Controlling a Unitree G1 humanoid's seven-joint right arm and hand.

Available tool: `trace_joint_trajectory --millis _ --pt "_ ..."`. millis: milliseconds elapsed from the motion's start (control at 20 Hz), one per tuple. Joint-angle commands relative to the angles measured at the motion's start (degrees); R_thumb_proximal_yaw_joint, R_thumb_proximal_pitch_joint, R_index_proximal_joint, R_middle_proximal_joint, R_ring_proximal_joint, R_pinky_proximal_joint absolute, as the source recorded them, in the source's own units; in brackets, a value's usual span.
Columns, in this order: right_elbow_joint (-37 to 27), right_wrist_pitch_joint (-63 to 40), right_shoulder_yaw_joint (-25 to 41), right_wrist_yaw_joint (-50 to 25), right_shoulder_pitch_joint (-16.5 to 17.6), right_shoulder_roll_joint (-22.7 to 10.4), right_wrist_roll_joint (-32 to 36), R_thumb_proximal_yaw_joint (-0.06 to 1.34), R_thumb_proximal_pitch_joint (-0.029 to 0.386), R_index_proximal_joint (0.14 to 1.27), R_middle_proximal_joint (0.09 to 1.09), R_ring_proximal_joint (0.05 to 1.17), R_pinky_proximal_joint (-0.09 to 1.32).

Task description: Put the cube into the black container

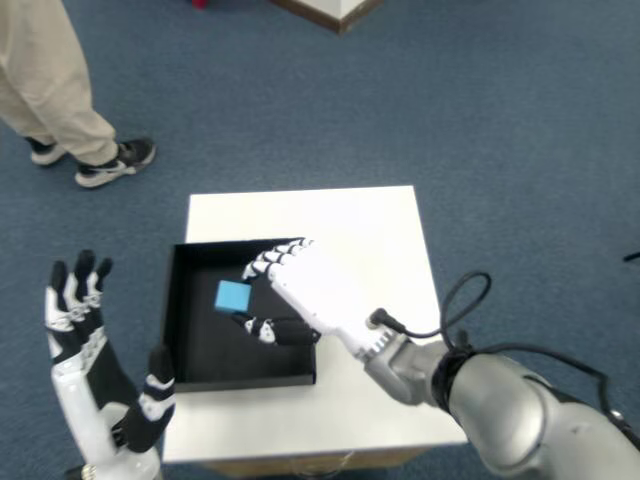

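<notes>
A small white worktop (370,215) with a square top stands on blue carpet (480,110) that fills nearly the whole head view. The carpet is a plain, even blue with a fine speckled weave. On the left part of the worktop sits the black container (190,330), a shallow square tray with low walls; its left edge lies close to the worktop's left edge, and bare white surface shows behind it, to its right and in front of it.

The right hand (300,290) reaches in from the lower right, its white palm over the container's right side. The cube (234,297), light blue, sits between the thumb (272,331) below it and the fingertips (262,266) above it, over the dark floor of the container. Thumb and fingers are curled around the cube with small gaps; whether they grip it or have let it go cannot be told, nor whether it rests on the container floor.

The left hand (95,385) is raised at the lower left, off the worktop, its fingers spread wide and holding nothing.

At the upper left a person's legs (45,80) in beige trousers stand on the carpet, with dark shoes (112,162) with white soles. A light-coloured corner of some furniture (335,10) shows at the top edge. Black cable (462,300) loops beside the right forearm.
</notes>
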Motion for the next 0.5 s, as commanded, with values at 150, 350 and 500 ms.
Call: trace_joint_trajectory --millis 150,350,500 --pt "-4.3 10.4 -13.0 4.9 -2.6 -1.8 -9.0 0.64 0.051 0.54 0.62 0.82 1.07" --pt "-6.9 17.0 -21.0 8.1 -1.0 -2.2 -17.8 0.56 0.080 0.60 0.60 0.77 1.04" --pt "-7.3 18.7 -25.8 9.6 0.1 -2.4 -22.6 0.59 0.085 0.62 0.59 0.76 1.03"
